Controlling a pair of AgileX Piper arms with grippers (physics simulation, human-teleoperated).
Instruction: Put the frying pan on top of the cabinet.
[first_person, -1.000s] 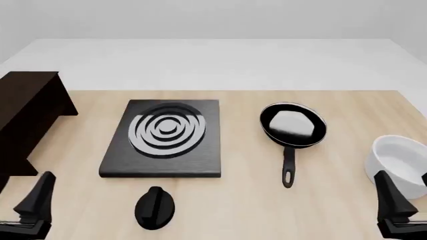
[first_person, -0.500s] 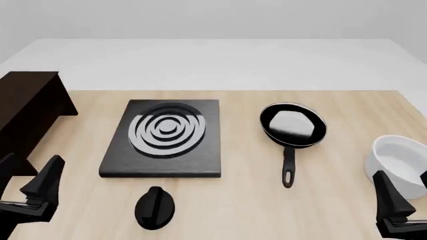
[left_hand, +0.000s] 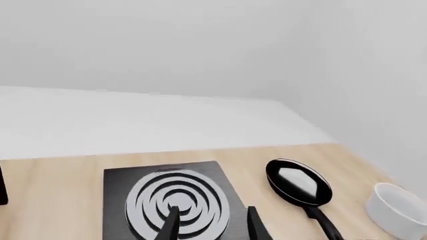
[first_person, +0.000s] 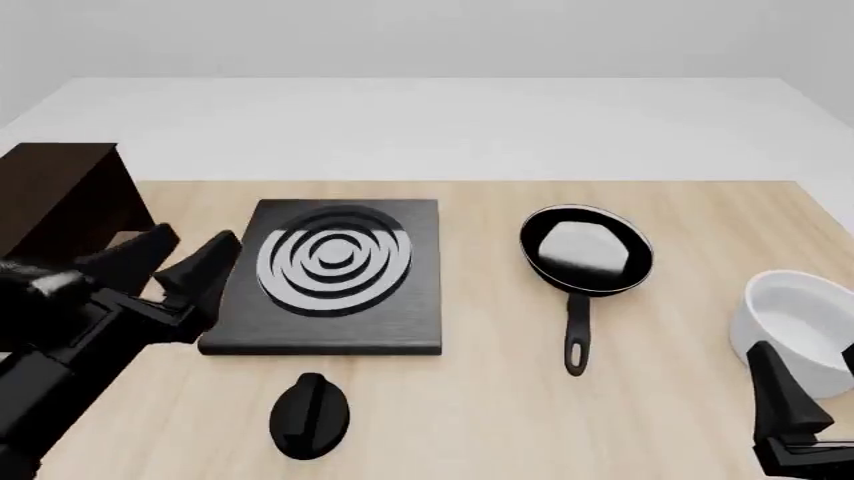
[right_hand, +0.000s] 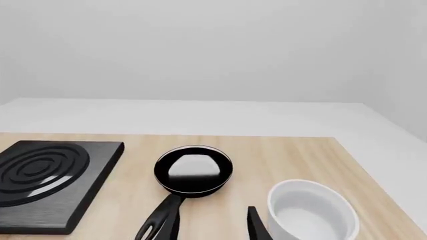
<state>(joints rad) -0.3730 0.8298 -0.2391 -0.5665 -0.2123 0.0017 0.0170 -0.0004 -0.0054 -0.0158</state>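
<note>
The frying pan (first_person: 585, 250), glossy black with a silver rim, lies right of centre on the wooden table, its handle pointing toward me. It also shows in the left wrist view (left_hand: 298, 182) and the right wrist view (right_hand: 193, 170). The dark brown cabinet (first_person: 54, 200) stands at the far left. My left gripper (first_person: 198, 245) hovers open at the left edge of the stove plate, well left of the pan, with nothing between its fingers (left_hand: 168, 225). At the front right corner my right gripper (first_person: 814, 390) is open and empty, its fingers (right_hand: 255, 224) pointing past the pan handle.
A flat black stove plate (first_person: 327, 275) with silver rings lies between cabinet and pan. A black knob-shaped object (first_person: 310, 415) sits in front of it. A white bowl (first_person: 798, 320) stands at the right edge, beside my right gripper.
My left arm has swung up and forward from the front left corner to the stove plate's left edge. The right arm and the pan have not moved.
</note>
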